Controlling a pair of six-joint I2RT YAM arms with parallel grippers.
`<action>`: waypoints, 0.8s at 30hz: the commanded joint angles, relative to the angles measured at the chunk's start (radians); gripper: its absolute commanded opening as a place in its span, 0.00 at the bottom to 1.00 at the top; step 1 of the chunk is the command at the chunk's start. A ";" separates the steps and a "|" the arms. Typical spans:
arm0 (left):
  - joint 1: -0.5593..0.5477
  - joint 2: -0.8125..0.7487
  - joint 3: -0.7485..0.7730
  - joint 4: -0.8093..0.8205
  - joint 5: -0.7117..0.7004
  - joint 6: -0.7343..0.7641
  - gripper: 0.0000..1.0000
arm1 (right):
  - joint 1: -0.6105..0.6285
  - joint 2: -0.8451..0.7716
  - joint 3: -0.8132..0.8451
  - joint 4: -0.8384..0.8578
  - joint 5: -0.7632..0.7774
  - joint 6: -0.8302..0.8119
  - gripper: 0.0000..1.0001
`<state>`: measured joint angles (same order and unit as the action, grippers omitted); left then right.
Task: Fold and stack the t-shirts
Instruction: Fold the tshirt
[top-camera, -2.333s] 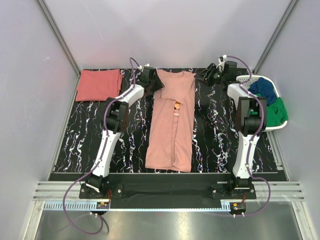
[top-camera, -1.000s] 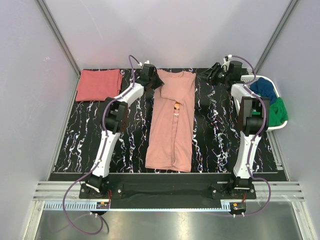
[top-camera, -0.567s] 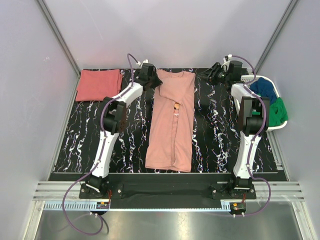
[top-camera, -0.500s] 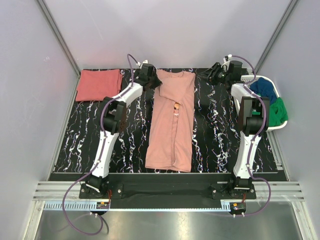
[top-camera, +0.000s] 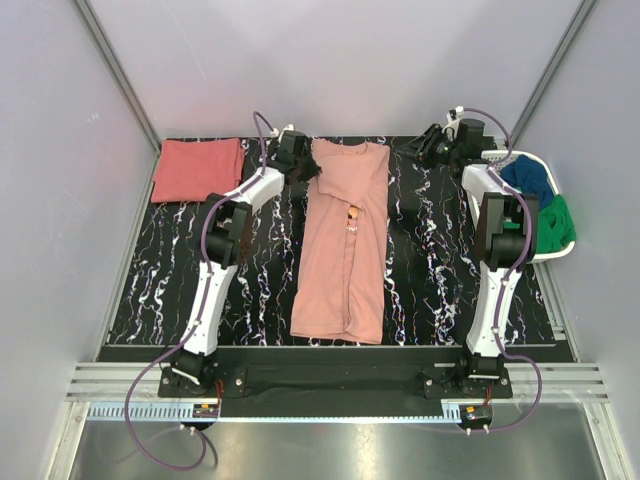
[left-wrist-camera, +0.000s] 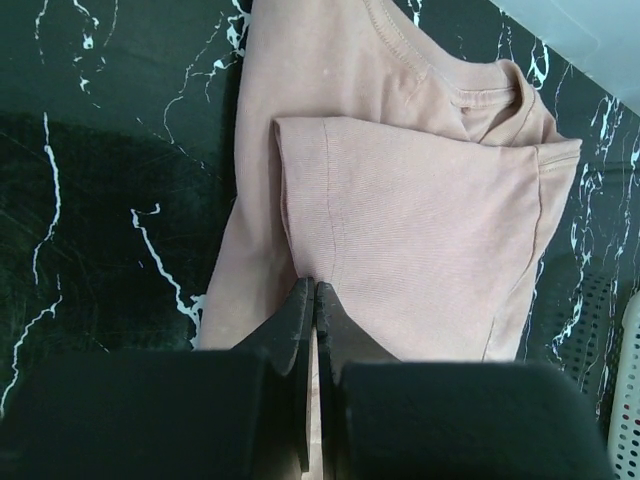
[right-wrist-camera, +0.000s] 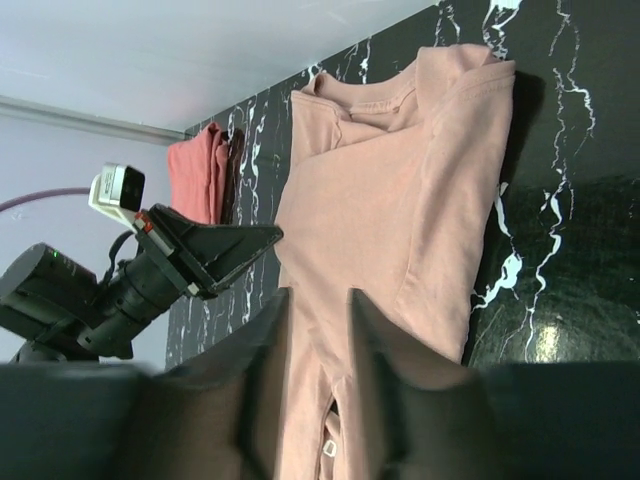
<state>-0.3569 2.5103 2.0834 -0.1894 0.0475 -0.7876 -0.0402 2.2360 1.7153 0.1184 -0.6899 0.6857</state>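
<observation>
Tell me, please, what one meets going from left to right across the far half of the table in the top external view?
coral-red t-shirt → left gripper → salmon-pink t-shirt → right gripper → white basket

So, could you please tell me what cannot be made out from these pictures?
Left wrist: the left claw is shut over the pink shirt; its fingers hide whether cloth is pinched.
Top view: the orange tag is too small to read.
Top view: the right arm covers part of the basket; the blue cloth and green cloth are bunched, kind unclear.
Right wrist: the left arm hides part of the coral shirt.
</observation>
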 joint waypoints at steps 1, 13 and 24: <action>0.010 -0.038 -0.005 0.047 -0.017 -0.009 0.00 | -0.003 0.030 0.066 -0.011 0.039 -0.023 0.33; 0.018 -0.019 -0.034 0.061 0.026 -0.021 0.02 | 0.034 0.306 0.397 -0.052 -0.011 0.061 0.00; 0.035 -0.037 -0.019 0.028 0.064 0.002 0.27 | 0.071 0.554 0.667 -0.210 0.047 0.127 0.00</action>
<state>-0.3367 2.5103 2.0521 -0.1837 0.0917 -0.7986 0.0338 2.7499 2.2910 0.0078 -0.6861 0.7933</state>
